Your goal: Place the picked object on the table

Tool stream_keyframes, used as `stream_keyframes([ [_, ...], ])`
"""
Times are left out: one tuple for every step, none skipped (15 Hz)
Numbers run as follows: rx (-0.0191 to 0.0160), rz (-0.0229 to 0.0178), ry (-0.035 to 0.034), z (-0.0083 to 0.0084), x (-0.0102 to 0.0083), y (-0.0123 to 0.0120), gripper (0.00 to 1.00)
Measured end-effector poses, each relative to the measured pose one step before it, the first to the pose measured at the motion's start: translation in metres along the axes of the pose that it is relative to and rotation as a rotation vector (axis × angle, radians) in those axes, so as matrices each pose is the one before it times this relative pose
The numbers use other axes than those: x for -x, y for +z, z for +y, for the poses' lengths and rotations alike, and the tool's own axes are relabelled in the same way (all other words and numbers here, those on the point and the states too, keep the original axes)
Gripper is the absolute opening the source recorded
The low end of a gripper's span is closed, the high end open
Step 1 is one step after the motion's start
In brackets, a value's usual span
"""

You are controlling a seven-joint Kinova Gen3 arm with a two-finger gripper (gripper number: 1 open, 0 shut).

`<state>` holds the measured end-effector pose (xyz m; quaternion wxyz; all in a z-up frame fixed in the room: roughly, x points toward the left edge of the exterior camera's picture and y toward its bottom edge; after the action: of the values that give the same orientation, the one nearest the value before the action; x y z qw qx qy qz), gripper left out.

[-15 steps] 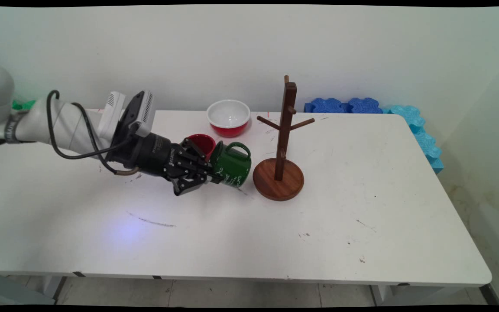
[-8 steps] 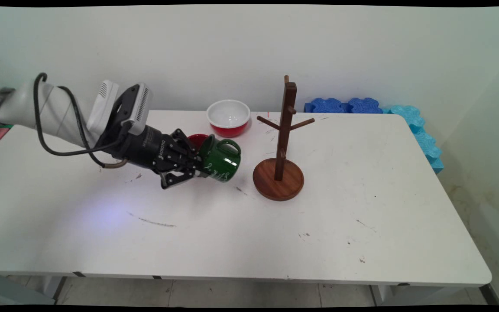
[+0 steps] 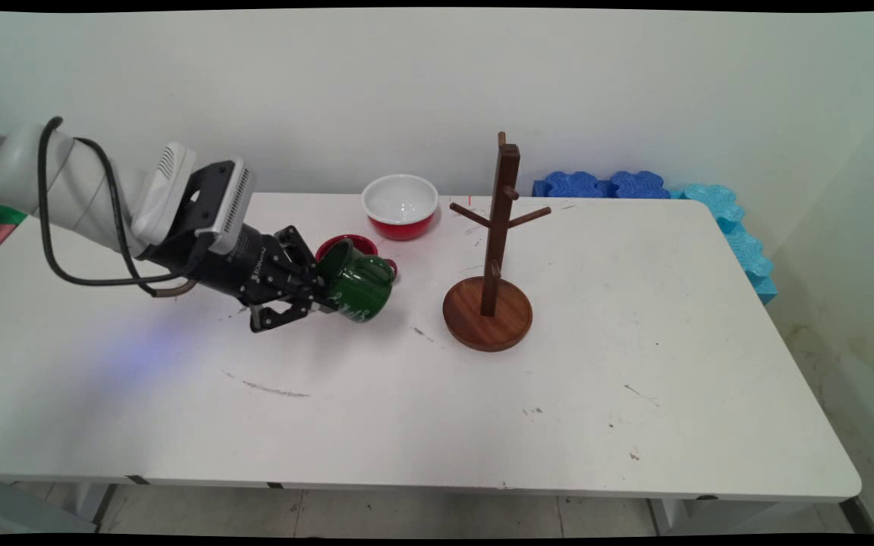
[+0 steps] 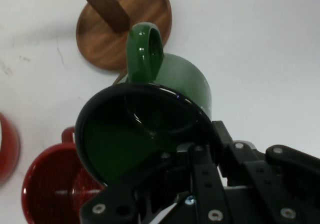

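hand: the black hand (image 3: pixel 314 292) reaches in from the left, low over the tabletop (image 3: pixel 482 394), clamped on the rim of the green mug (image 3: pixel 357 282); one finger sits inside the mouth and the other outside the wall, as the hand view shows.
green mug: held clear of the tabletop and tipped, mouth toward the hand, base pointing right toward the rack; handle (image 4: pixel 144 51) on the upper side, free of the fingers. a rim pinch leaves the handle loop unobstructed.
red mug: the red mug (image 3: pixel 355 246) stands upright just behind the green one, on the far side, largely hidden by it in the main view; in the hand view its open mouth (image 4: pixel 55 189) is plain. touching or not: cannot tell.
rack: a wooden mug tree (image 3: pixel 492 250) on a round base (image 3: pixel 487 313), to the right of the green mug and apart from it; pegs bare.
bowl: a red bowl with white inside (image 3: pixel 400 205) at the far edge, behind the mugs.
background: blue foam pieces (image 3: pixel 604 184) off the far right corner.
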<state>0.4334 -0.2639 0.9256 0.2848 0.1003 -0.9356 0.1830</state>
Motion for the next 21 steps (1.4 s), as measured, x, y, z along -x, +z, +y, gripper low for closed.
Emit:
stream_keyframes([
  [-0.0013, -0.01572, 0.01245, 0.00066, 0.00034, -0.00066, 0.0],
  [-0.00137, -0.01108, 0.00805, 0.00052, 0.00033, -0.00013, 0.0],
  [-0.00227, -0.01609, 0.01109, 0.00077, 0.00054, 0.00003, 0.0],
  [-0.00156, -0.01091, 0.00676, 0.00064, 0.00035, 0.00018, 0.0],
  [-0.00247, -0.01828, 0.01028, 0.00123, 0.0007, 0.00043, 0.0],
  [-0.00174, -0.01545, 0.00803, 0.00139, 0.00047, 0.00073, 0.0],
  [-0.00227, -0.01761, 0.00761, 0.00169, 0.0005, 0.00113, 0.0],
  [-0.00197, -0.01706, 0.00585, 0.002, 0.00047, 0.0013, 0.0],
  [-0.00208, -0.0142, 0.00422, 0.00182, 0.00019, 0.00139, 0.0],
  [-0.00203, -0.01882, 0.00415, 0.00256, 0.00021, 0.0023, 0.0],
  [-0.00154, -0.01388, 0.00228, 0.00217, 0.00011, 0.00185, 0.0],
  [-0.00133, -0.01262, 0.00185, 0.002, 0.00001, 0.00193, 0.0],
  [-0.00196, -0.01468, 0.00145, 0.00221, -0.00013, 0.00253, 0.0],
  [-0.0017, -0.01198, 0.00079, 0.00181, -0.00014, 0.00218, 0.0],
  [-0.00131, -0.00994, 0.0002, 0.00152, -0.00024, 0.00197, 0.0],
  [-0.00133, -0.0114, -0.00002, 0.00177, -0.00039, 0.00231, 0.0],
  [-0.00141, -0.01091, -0.00087, 0.00176, -0.0006, 0.00234, 0.0],
  [-0.00091, -0.00682, -0.00078, 0.00111, -0.00049, 0.00152, 0.0],
  [-0.00125, -0.01058, -0.00179, 0.00171, -0.00091, 0.00224, 0.0],
  [-0.00086, -0.01159, -0.00272, 0.00199, -0.00117, 0.00252, 0.0],
  [-0.00031, -0.01082, -0.00287, 0.00193, -0.00125, 0.00241, 0.0],
])
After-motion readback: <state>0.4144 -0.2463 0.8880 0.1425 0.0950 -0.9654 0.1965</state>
